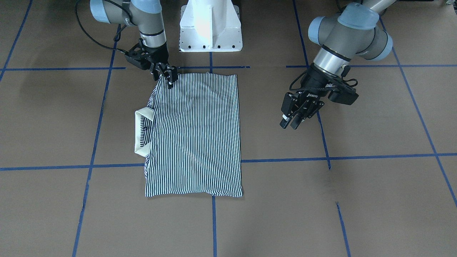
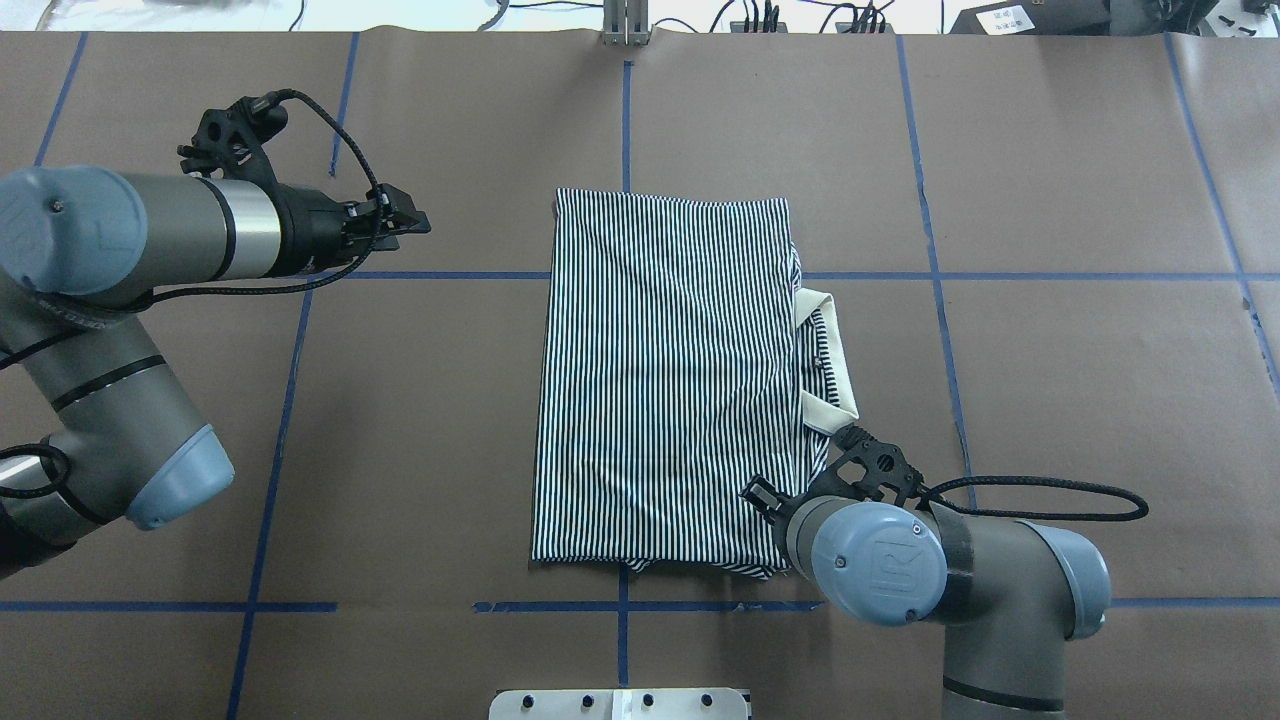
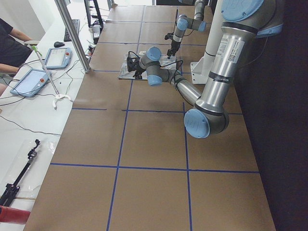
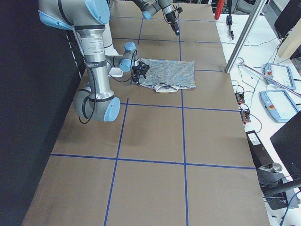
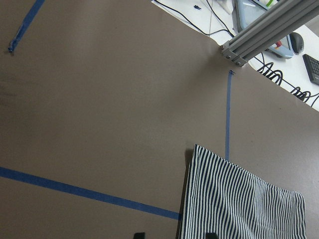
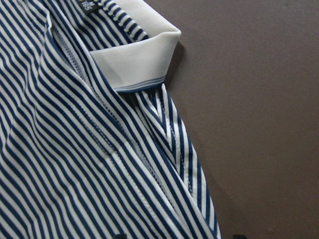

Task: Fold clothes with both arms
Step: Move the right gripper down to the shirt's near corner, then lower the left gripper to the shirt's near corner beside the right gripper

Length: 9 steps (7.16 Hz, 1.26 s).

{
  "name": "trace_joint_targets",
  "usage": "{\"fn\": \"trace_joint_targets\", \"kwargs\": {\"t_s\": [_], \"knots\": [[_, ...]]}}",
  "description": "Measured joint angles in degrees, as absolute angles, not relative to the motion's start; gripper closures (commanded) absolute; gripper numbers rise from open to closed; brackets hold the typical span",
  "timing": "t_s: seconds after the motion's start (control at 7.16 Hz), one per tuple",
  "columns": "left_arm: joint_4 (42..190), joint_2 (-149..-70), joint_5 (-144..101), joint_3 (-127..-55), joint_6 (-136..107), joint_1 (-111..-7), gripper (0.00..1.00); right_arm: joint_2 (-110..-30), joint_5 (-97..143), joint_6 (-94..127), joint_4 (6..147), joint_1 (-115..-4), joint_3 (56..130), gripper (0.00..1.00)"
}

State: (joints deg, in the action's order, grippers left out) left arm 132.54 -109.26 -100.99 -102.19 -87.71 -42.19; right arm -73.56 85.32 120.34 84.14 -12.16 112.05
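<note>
A robotics lab
The tabletop [image 1: 375, 117] is brown paper gridded with blue tape [image 1: 357, 157] — beside it stand an aluminium post [image 3: 72, 33], two teach pendants [image 3: 57, 57], a keyboard [image 3: 74, 28] and a mouse [image 3: 58, 44].

The navy-and-white striped polo shirt [image 1: 194, 135] is lying folded into a flat rectangle mid-surface, its cream collar [image 1: 142, 132] sticking out along one long side. The right pincer [image 1: 168, 79] is pointing down, jaws apart, at the shirt's collar-side corner nearest the robot. The left pincer [image 1: 293, 122] is hanging well apart from the shirt, jaws parted.
</note>
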Motion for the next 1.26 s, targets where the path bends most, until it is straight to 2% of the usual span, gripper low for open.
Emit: {"fn": "trace_joint_targets", "kwargs": {"t_s": [0.14,0.28,1.26], "knots": [[132.54,-109.30,-100.99,-102.20,-87.71,-42.15,0.50,-73.82,85.38,120.44,84.17,-12.06,112.04,0.64],[132.54,-109.32,-100.99,-102.24,-87.71,-42.13,0.50,-74.14,85.41,120.60,84.19,-12.01,112.04,0.99],[132.16,-109.54,-100.84,-102.96,-93.52,-40.05,0.50,-74.07,85.73,120.79,84.20,-11.78,113.43,1.00]]}}
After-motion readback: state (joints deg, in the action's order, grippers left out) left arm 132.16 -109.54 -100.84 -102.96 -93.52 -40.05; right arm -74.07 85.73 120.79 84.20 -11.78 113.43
